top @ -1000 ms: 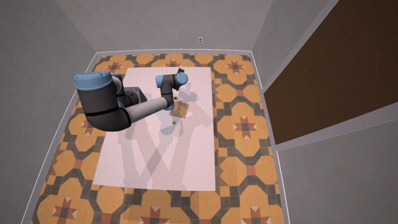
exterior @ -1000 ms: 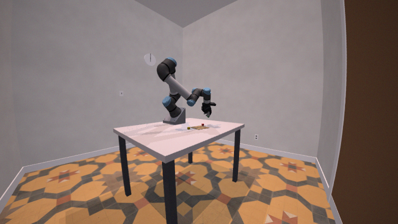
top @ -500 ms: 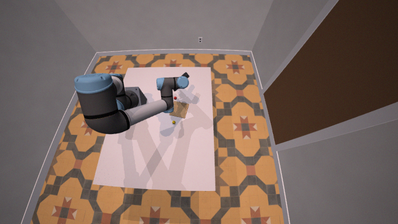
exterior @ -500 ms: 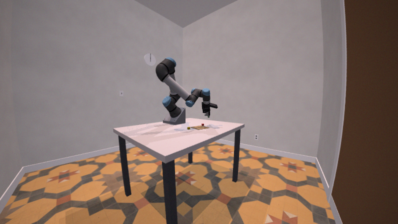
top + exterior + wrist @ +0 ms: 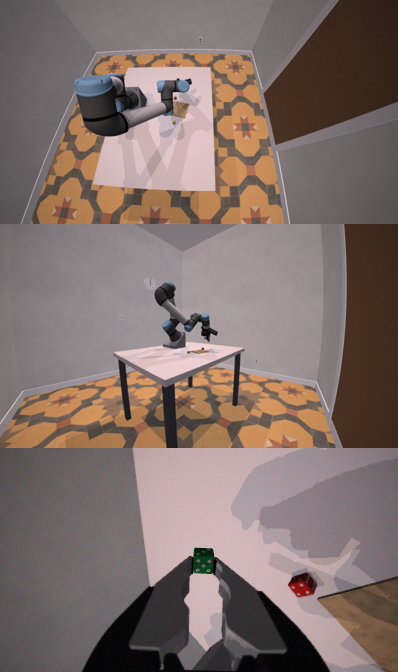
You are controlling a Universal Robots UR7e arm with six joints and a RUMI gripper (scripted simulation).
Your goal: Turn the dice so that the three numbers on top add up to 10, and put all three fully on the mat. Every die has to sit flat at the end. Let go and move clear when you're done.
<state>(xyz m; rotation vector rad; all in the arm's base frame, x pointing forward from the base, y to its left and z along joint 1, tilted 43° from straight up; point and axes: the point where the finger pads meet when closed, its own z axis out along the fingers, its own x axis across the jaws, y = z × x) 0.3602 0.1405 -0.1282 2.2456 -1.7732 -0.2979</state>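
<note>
My gripper (image 5: 202,558) (image 5: 206,337) is shut on a green die (image 5: 203,561) with white pips and holds it well above the white table (image 5: 167,166) (image 5: 167,368) (image 5: 200,498). A red die (image 5: 302,584) (image 5: 175,97) (image 5: 202,348) lies on the table just off the far edge of the brown mat (image 5: 367,610) (image 5: 180,109) (image 5: 200,351). A yellow die (image 5: 173,122) (image 5: 188,352) lies on the table just off the mat's near side. In the top view the wrist hides the gripper and the green die.
The arm's base (image 5: 136,97) (image 5: 174,342) stands at the table's left edge, behind the mat. The forearm (image 5: 144,112) reaches over the table toward the mat. The table's far edge shows at the left of the wrist view.
</note>
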